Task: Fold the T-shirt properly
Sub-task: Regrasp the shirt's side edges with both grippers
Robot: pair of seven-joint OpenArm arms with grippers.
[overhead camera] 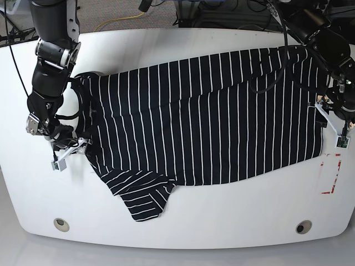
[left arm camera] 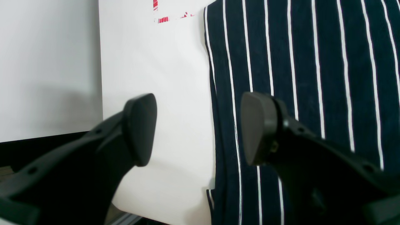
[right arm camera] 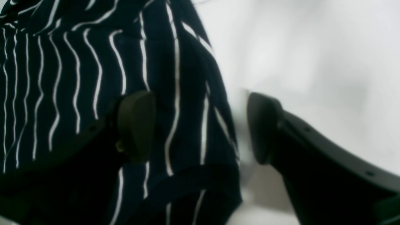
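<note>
**Striped shirt spread across a white bench, both claws open at its ends**

White and rounded at its corners, the bench carries little beside the garment: two round metal fittings near its front edge, one toward each front corner, and a patch of red markings toward the front right corner. Cables trail over the floor behind the back edge.

The T-shirt lies flat over the middle of the bench, its long axis running from the left edge to the right edge. Its straight hem sits toward the right edge; the bunched end with one sleeve pointing at the front edge sits toward the left.

The left gripper stands with its jaws spread wide over the hem edge, holding nothing. The right gripper is likewise spread apart, straddling the rumpled cloth edge without clasping it.
</note>
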